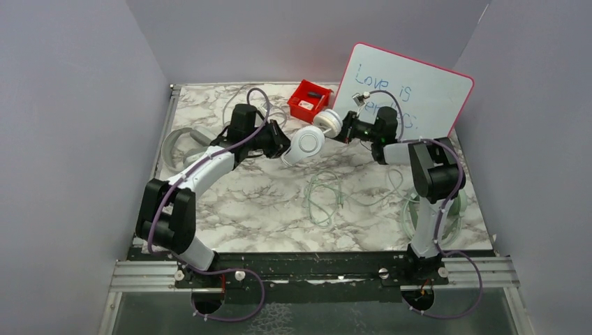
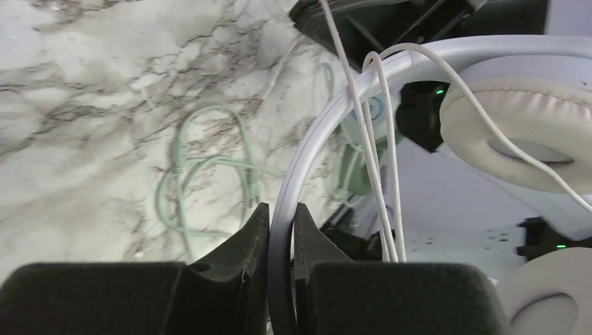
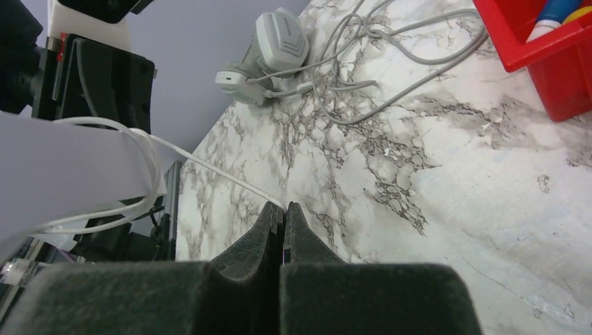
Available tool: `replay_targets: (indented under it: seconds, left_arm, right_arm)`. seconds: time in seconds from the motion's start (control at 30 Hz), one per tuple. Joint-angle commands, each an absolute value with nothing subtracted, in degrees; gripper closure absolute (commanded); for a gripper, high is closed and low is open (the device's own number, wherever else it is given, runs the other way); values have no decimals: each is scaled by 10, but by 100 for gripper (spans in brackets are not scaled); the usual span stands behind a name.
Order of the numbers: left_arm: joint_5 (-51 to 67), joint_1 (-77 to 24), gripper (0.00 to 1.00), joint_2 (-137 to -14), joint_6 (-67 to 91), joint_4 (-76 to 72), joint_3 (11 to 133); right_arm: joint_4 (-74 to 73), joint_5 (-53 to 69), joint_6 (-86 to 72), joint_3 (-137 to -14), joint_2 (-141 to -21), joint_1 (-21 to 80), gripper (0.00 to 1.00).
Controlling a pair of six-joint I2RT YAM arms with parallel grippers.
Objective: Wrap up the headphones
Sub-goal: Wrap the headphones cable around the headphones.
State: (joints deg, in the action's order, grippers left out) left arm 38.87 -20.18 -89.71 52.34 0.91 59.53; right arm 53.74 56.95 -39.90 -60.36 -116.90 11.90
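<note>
The white headphones point(image 1: 308, 143) hang in the air over the middle back of the table. My left gripper point(image 1: 283, 148) is shut on their headband point(image 2: 307, 146), which runs between the jaws in the left wrist view point(image 2: 281, 208). Their thin white cable point(image 2: 371, 139) loops round the headband, and one padded cup point(image 2: 516, 136) shows on the right. My right gripper point(image 1: 347, 131) is beside the other cup point(image 1: 328, 122). In the right wrist view point(image 3: 283, 206) its jaws are shut on the white cable point(image 3: 209, 167), which leads to loops over the headband point(image 3: 56, 153).
A pale mint pair point(image 1: 413, 216) lies at the right edge, its cable point(image 1: 324, 195) coiled mid-table. A grey pair point(image 1: 178, 143) lies at the left, its cable and folded cup in the right wrist view point(image 3: 279, 35). A red bin point(image 1: 307, 101) and a whiteboard point(image 1: 412, 91) stand at the back.
</note>
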Motion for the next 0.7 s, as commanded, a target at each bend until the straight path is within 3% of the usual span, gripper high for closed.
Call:
replay_targets:
  seconds: [0.0,0.37,0.67]
  left_arm:
    - [330,-195,100,-826,362,155,647]
    - [212,-195,100,-760,224,257,696]
    - [222,-195,100,-715,187,217,705]
  right_arm:
    - [493,551,-375,-620,-1159,82,100]
    - [420,557,-331,-658,-1138,81,100]
    - [397,564,-353,-683,-1167,86,100]
